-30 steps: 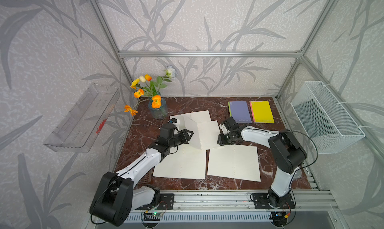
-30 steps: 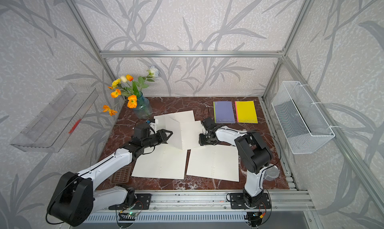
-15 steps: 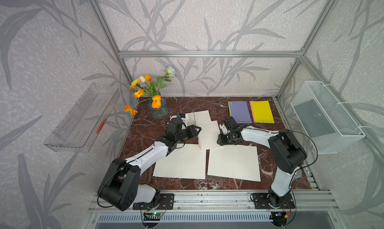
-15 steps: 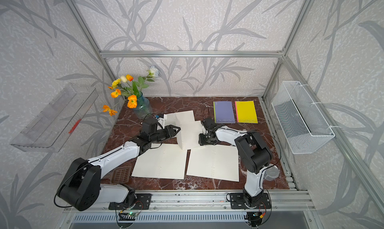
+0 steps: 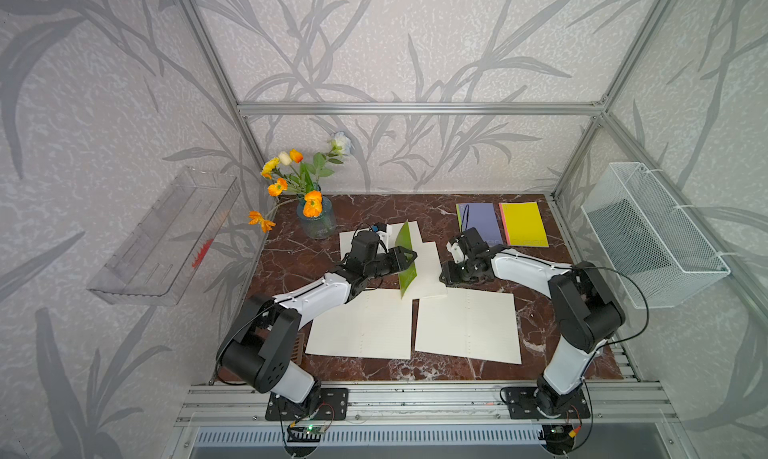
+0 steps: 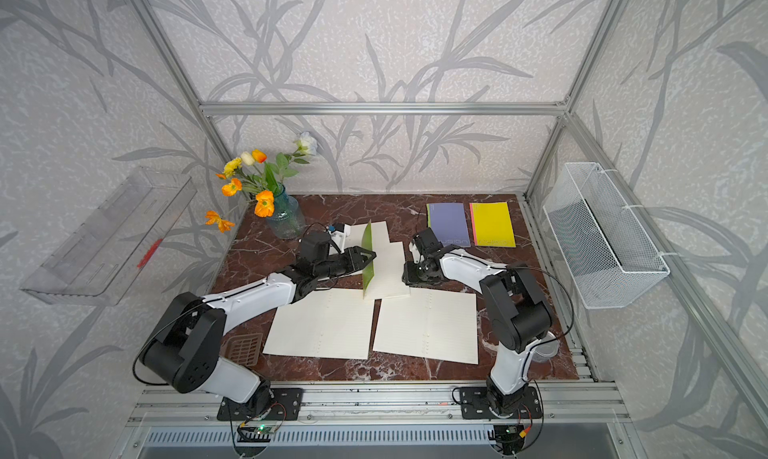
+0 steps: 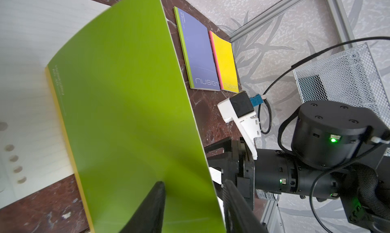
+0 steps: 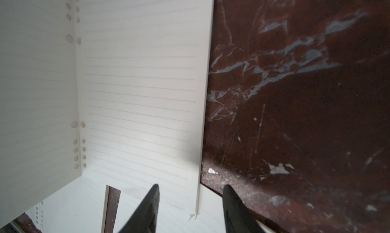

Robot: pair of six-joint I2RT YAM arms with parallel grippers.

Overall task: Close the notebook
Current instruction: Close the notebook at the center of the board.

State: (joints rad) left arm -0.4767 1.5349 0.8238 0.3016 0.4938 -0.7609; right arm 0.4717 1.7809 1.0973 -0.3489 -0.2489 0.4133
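I am holding my left end effector (image 7: 192,185) part-way open astride the edge of the notebook (image 5: 406,253), whose green cover is standing nearly upright in the middle of the surface (image 5: 291,257). 1 finger (image 7: 152,202) is lying in front of the green face. My right end effector (image 8: 190,187) is sitting narrowly open over the edge of a lined page (image 8: 139,84). The glass vase (image 5: 316,224) is holding flowers (image 5: 291,174), and the clear wall tray (image 5: 166,236) is holding 1 small red thing (image 5: 202,249).
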